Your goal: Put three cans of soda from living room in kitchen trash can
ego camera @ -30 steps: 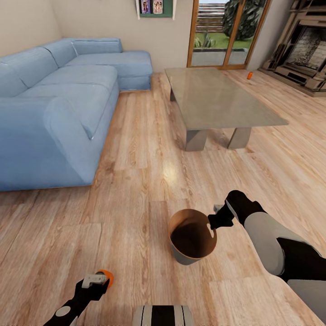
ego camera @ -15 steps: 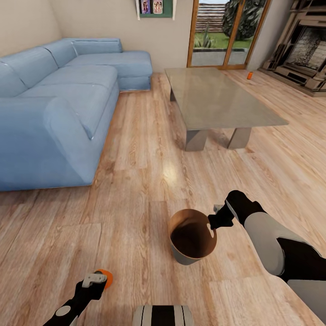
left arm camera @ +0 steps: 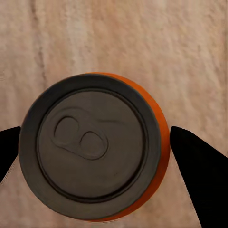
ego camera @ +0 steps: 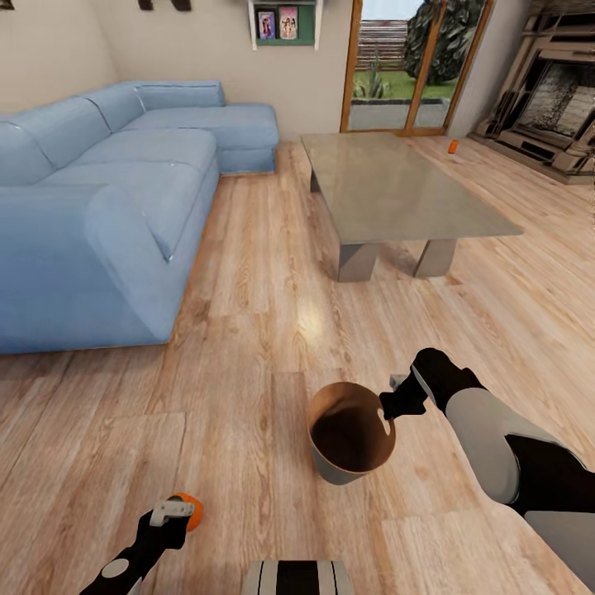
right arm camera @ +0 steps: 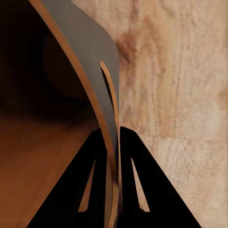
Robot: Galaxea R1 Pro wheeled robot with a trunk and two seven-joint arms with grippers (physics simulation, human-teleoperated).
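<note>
My left claw (ego camera: 178,514) grips an orange soda can (left arm camera: 95,147) by its sides at lower left; it's light, slick and dentable, so gentle squeeze. Right claw (right arm camera: 110,142) is pinched on the trash can (ego camera: 351,430) rim at lower centre, stiff enough to carry.

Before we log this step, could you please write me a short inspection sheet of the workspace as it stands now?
Surface: light wood plank floor; low grey table top bare.
Job's things: trash can tilted, brown inside, no can visible in it; one orange can at the left gripper; another orange can upright on the floor beyond the table.
Clutter: nothing seen.
Grippers: left gripper has a finger on each side of the orange can; right gripper pinches the trash can rim.
Cables: nothing seen.
Surroundings: blue corner sofa, fireplace, glass door, wall shelf.
</note>
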